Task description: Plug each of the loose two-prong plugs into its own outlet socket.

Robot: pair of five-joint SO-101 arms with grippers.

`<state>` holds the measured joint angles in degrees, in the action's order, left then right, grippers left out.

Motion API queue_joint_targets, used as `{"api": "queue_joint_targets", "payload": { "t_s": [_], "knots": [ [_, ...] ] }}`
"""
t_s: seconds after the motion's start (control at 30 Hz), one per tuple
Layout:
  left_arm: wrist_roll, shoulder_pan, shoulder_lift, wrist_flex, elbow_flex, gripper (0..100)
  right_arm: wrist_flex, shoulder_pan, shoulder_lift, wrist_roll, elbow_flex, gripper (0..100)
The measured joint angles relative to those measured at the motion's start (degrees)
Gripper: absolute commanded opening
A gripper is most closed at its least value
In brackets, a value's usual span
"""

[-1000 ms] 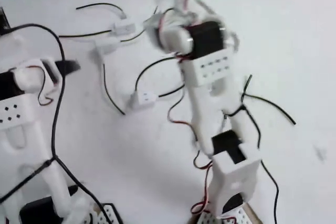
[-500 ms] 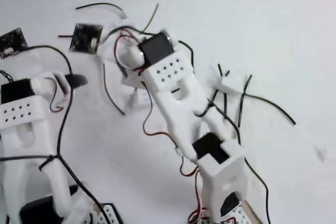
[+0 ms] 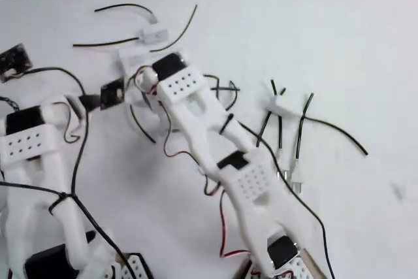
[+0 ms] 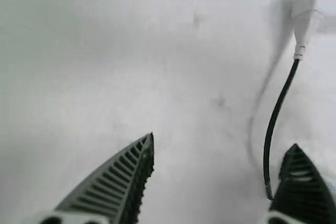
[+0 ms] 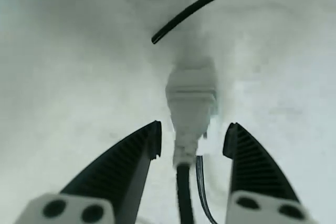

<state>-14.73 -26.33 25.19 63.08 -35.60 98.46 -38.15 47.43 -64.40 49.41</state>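
Observation:
My right gripper is open and low over the table, its fingers either side of the black cord just behind a white outlet socket. From above, that socket lies ahead of the right arm's wrist. A second socket lies farther back. Two loose white plugs lie right of the arm, one among black cords and one nearer the front. My left gripper is open over bare table, with a white socket body and its cord off to one side. Its dark finger shows at the left.
Black cords curl across the right middle of the white table, and others trail near the back left. Both arm bases and their cables crowd the front edge. A small circuit board sits at the far left.
The right arm swung left across the table and stretched out lower, bringing its gripper down to the socket at the back left. The left arm shifted slightly. The plugs on the right became uncovered.

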Motion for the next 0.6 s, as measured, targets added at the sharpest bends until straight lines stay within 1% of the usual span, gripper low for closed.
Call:
{"api": "queue_joint_targets", "payload": {
  "t_s": [0.2,0.33,0.4,0.6],
  "knots": [
    [-0.1,-2.4,0.0,-0.2,0.0,37,0.1,0.3,11.3,-0.5,10.0,18.7],
    [-0.1,-2.5,0.0,-0.2,0.0,37,0.1,0.5,16.0,-0.5,16.2,7.3],
    [-0.1,-2.5,0.0,-0.2,0.0,37,0.1,1.0,16.8,-0.5,19.2,3.4],
    [-0.1,-2.5,0.0,-0.2,0.0,37,-1.0,4.4,18.0,-0.4,27.6,2.4]
  ]
}}
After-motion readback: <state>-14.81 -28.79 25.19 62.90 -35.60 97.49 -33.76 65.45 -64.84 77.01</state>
